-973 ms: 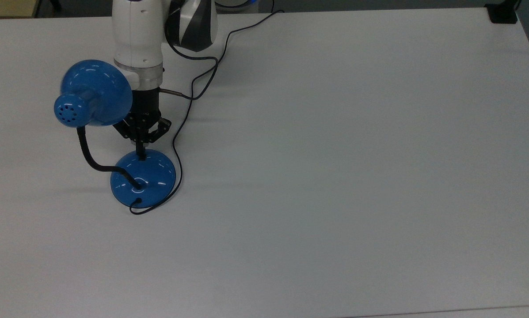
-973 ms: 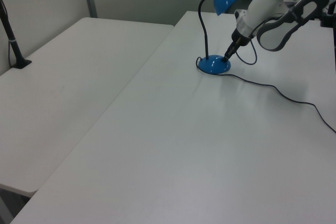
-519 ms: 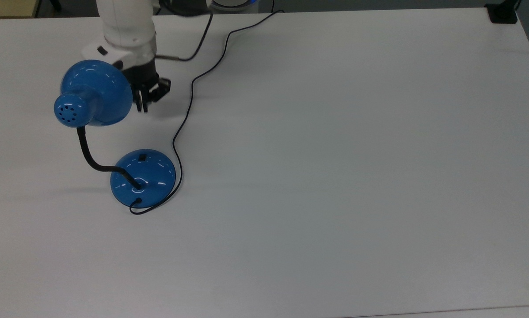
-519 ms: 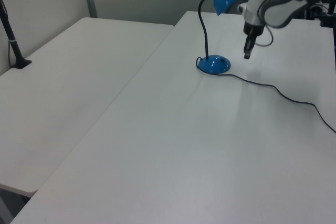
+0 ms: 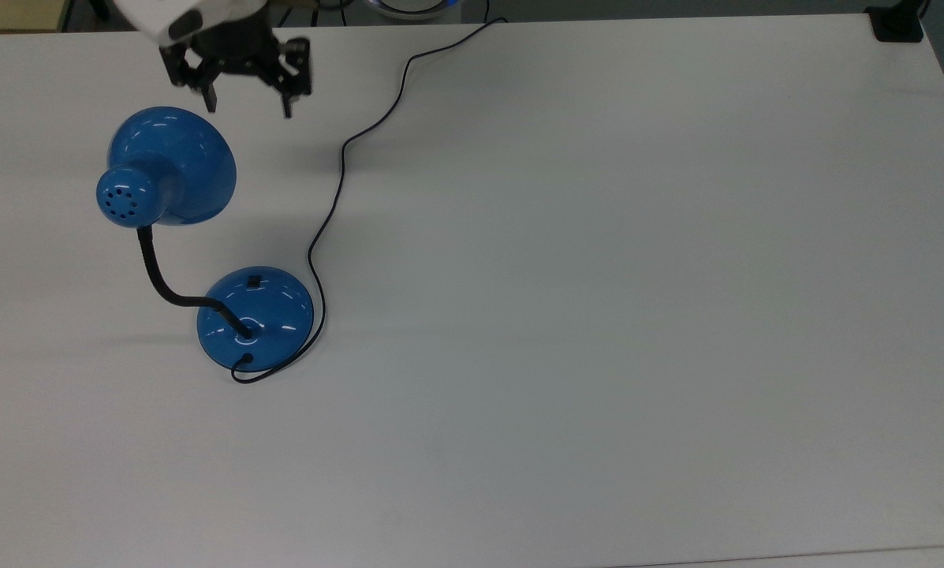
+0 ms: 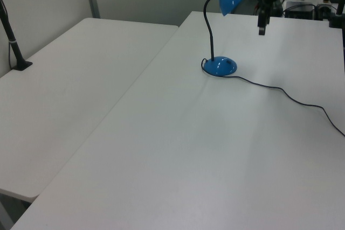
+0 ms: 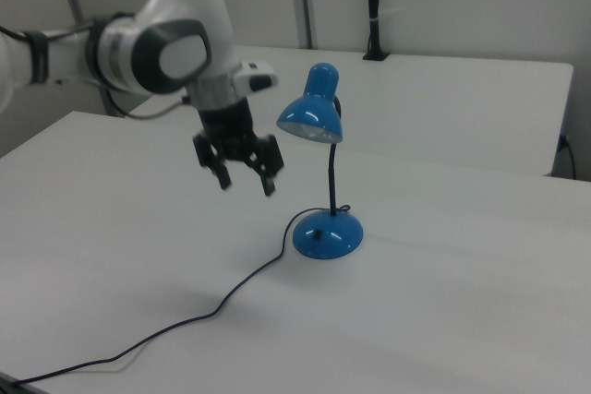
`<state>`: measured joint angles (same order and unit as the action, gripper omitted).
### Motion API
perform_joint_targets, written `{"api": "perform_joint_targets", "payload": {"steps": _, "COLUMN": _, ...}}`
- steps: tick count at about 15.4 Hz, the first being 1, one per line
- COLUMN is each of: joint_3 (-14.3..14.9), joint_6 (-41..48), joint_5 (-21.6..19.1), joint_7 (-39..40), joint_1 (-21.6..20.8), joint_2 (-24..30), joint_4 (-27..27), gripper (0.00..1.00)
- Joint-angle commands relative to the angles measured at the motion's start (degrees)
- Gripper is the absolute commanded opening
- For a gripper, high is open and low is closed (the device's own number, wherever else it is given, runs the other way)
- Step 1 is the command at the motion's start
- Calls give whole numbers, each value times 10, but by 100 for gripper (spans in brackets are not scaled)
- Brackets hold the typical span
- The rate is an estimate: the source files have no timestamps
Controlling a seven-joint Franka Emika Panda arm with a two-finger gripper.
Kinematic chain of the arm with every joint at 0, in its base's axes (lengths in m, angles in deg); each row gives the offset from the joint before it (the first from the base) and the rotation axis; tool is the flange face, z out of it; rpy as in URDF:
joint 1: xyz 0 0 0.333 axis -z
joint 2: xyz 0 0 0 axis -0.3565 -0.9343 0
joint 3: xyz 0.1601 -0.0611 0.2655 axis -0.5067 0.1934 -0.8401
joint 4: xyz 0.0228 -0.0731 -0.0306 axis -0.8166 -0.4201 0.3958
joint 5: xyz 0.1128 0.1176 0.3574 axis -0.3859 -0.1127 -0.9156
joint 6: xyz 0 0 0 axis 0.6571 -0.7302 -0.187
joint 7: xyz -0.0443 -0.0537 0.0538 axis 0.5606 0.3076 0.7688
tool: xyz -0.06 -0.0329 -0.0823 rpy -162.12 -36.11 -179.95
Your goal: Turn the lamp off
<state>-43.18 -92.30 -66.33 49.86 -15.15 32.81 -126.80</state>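
Note:
The blue lamp [image 5: 173, 166] stands on the white table [image 5: 598, 315] at the top view's left. Its bell shade hangs over a black gooseneck [image 5: 154, 272] and a round blue base [image 5: 270, 319]. A small black switch [image 5: 254, 280] sits on the base's far side. My gripper [image 5: 248, 102] hovers open and empty beyond the shade, well away from the base. In the right view the gripper [image 7: 246, 182] hangs in the air left of the lamp [image 7: 312, 117], above the table. No bright patch lies on the table under the shade.
The lamp's thin black cord [image 5: 337, 181] snakes from the base toward the table's far edge; in the right view the cord [image 7: 231, 297] trails to the front left. A black clamp [image 5: 897, 24] sits at the far right corner. A second table [image 6: 81, 79] adjoins.
My gripper was shut with its tips on the base's switch. It has since lifted off, drawn back past the shade toward the top view's top, and opened.

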Motion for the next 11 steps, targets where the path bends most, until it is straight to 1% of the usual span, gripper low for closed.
{"api": "perform_joint_targets", "payload": {"steps": 1, "joint_3": 2, "joint_6": 86, "joint_5": -87, "joint_7": -18, "joint_1": -14, "joint_2": 2, "joint_4": 82, "gripper": 100}}
{"api": "perform_joint_targets", "payload": {"steps": 3, "joint_3": 0, "joint_6": 96, "joint_5": -112, "joint_7": -23, "joint_1": -14, "joint_2": 2, "joint_4": 118, "gripper": 100}}
{"api": "perform_joint_targets", "payload": {"steps": 4, "joint_3": -9, "joint_6": 97, "joint_5": -120, "joint_7": -28, "joint_1": -14, "joint_2": 2, "joint_4": 124, "gripper": 100}}
{"api": "perform_joint_targets", "payload": {"steps": 6, "joint_3": -32, "joint_6": 102, "joint_5": -120, "joint_7": -41, "joint_1": -11, "joint_2": 0, "joint_4": 131, "gripper": 100}}
{"api": "perform_joint_targets", "payload": {"steps": 7, "joint_3": -39, "joint_6": 99, "joint_5": -120, "joint_7": -48, "joint_1": -9, "joint_2": -1, "joint_4": 131, "gripper": 100}}
{"api": "perform_joint_targets", "payload": {"steps": 11, "joint_3": -47, "joint_6": 96, "joint_5": -111, "joint_7": -49, "joint_1": -12, "joint_2": -6, "joint_4": 143, "gripper": 100}}
